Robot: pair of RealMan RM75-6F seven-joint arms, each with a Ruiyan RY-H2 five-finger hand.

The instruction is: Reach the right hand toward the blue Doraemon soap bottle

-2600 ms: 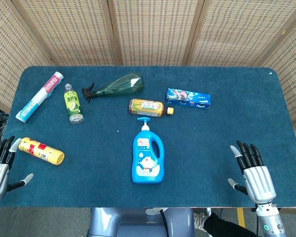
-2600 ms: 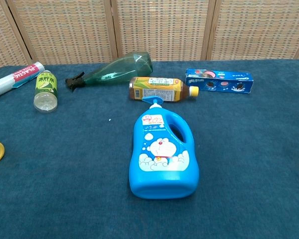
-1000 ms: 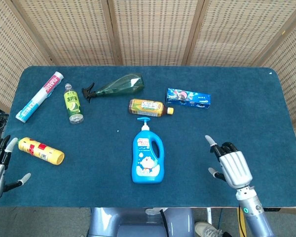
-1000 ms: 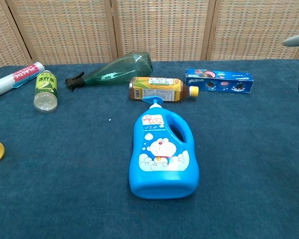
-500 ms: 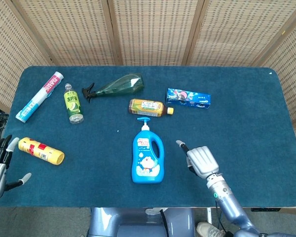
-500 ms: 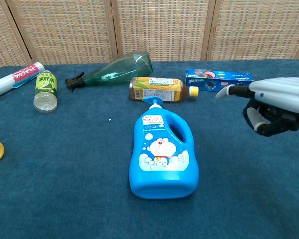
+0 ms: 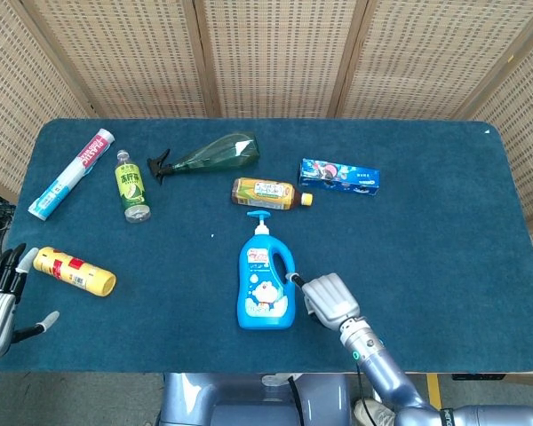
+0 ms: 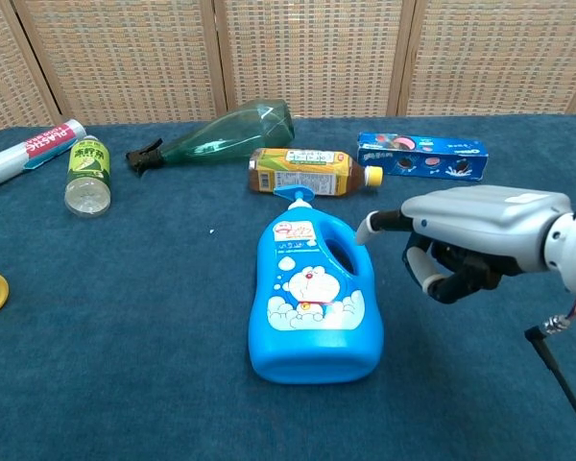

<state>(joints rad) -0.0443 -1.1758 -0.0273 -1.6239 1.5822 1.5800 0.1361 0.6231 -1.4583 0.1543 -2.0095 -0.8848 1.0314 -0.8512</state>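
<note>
Bright blue cartoon-printed pump bottle (image 7: 266, 286), silver-grey right robot hand (image 7: 329, 298), dark teal table cloth (image 7: 426, 231).

Blue detergent bottle (image 8: 315, 298): glossy moulded plastic, smooth, printed label. Right hand (image 8: 472, 240): satin grey metal-look shell, dark fingers, pale fingertips. Tabletop (image 7: 426, 240): matt teal cloth, fine nap. Green spray bottle (image 7: 215, 153): translucent plastic. Snack box (image 7: 338, 177): glossy printed card. Back screens (image 7: 275, 53): woven cane, wood frames.
</note>
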